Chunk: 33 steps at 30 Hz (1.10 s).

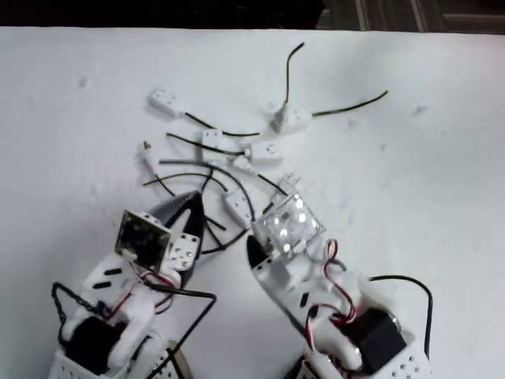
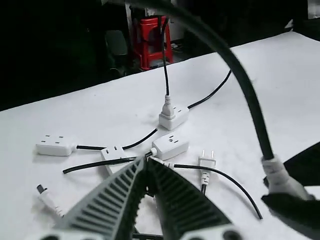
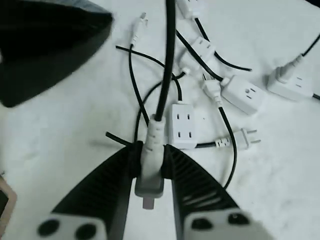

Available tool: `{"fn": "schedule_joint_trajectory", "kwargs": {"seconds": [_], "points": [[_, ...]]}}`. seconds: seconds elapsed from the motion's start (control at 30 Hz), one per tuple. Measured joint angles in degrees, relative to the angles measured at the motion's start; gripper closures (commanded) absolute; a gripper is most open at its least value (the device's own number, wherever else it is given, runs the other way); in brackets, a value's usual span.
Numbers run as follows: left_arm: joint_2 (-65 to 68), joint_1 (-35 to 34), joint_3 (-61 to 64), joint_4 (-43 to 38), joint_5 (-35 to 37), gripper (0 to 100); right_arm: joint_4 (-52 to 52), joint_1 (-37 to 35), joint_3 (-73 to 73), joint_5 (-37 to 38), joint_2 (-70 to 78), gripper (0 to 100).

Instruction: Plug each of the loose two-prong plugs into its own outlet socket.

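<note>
My right gripper (image 3: 149, 150) is clenched on a pale plug (image 3: 149, 172), gripped by its body with the black cord (image 3: 168, 60) leading away past the fingertips. Its grey end points back toward my wrist, so I judge it needs turning before it can meet a socket. My left gripper (image 2: 147, 166) sits low near it, ribbed fingers pressed together with nothing visible between them; I judge it is placed to pin a socket while I push. Just beyond the held plug lies a white double outlet block (image 3: 182, 125), slots up, the likeliest target; beside it a loose two-prong plug (image 3: 242, 137) lies flat, prongs bare; farther on sits a single outlet socket (image 3: 245, 95); farthest, a seated plug and socket (image 1: 289, 118) rest already joined.
</note>
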Motion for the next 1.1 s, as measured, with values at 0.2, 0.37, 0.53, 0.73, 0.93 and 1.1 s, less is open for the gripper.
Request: {"fn": "schedule_joint_trajectory", "kwargs": {"seconds": [0.2,0.37,0.53,0.73,0.93,1.1], "points": [[0.1,3.1,2.0,-3.8,0.0,98,-3.3,-4.9,4.0,-0.4,-3.6,98.2],[0.2,8.2,2.0,-4.0,-2.3,98,-4.8,-7.3,5.5,-0.4,-3.8,98.2],[0.0,12.2,2.1,-4.0,-4.0,98,-4.8,-8.0,5.5,-0.4,-3.8,98.2],[0.0,14.2,2.1,-4.0,-8.0,98,-4.8,-8.0,5.7,-0.4,-3.8,98.2],[0.0,15.3,2.1,-2.4,-11.1,98,-4.7,-8.0,6.2,-0.4,-3.7,98.2],[0.0,15.3,2.1,-2.1,-12.8,98,-4.7,-7.9,6.2,-0.4,-3.7,98.2]]}}
